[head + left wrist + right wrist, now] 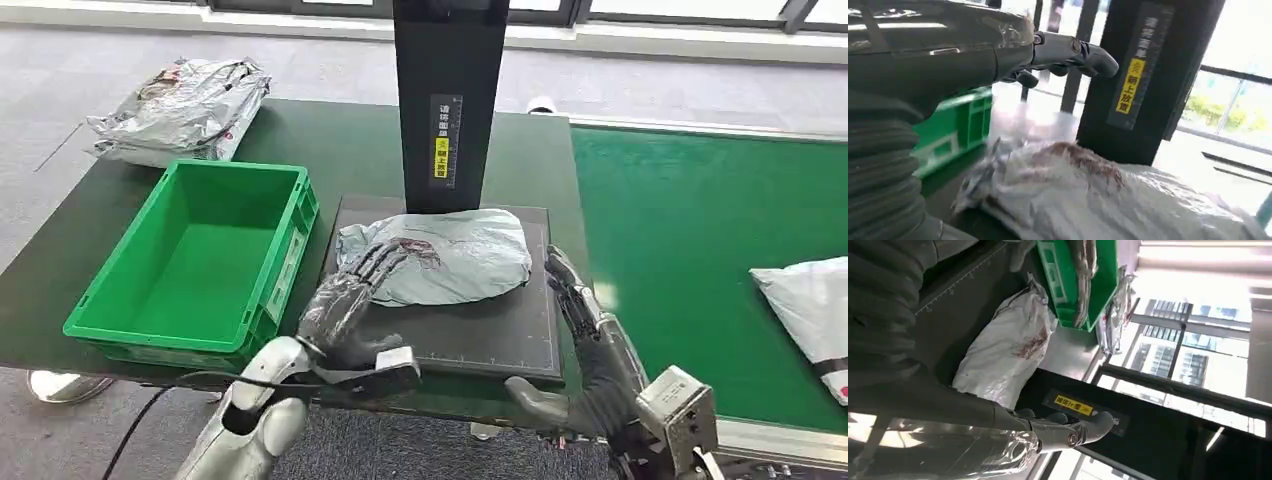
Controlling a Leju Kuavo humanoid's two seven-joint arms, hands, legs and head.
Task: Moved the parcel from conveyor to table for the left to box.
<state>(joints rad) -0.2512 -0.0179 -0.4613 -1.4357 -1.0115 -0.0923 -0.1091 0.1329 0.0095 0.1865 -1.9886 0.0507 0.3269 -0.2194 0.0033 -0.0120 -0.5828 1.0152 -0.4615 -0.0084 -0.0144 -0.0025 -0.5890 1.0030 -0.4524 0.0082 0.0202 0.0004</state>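
**Parcel on dark mat, left hand laid over its near end**

Item 1. Parcel [440,255]: grey-white poly mailer with reddish print, crumpled, lying flat on the dark mat [480,330]. It sits directly beyond and under the fingertips of the left hand [350,305], and off to the inner side of the right hand [585,320], apart from it. Behind the parcel stands the black post [445,100] with a yellow label.

Item 2. Left hand: arm reaches forward from below, palm down, fingers stretched out and spread, their tips over the parcel's near-left corner. In the head view they appear to rest on the wrapping; nothing is gripped. The left wrist view shows the fingers [1073,50] extended above the parcel [1108,200], not curled round it.

Item 3. Right hand: held at the mat's outer edge, fingers extended and slightly apart, pointing forward, holding nothing. Thumb sticks out toward the left hand.

Item 4. Green crate [200,260]: outboard of the left hand, just beside the mat, on the table [340,140].

Item 5. Silver-grey bag [180,110]: beyond the crate, at the table's far corner.

Item 6. Conveyor [700,200]: green belt outboard of the right hand, carrying another white parcel [810,310] at the picture's edge.
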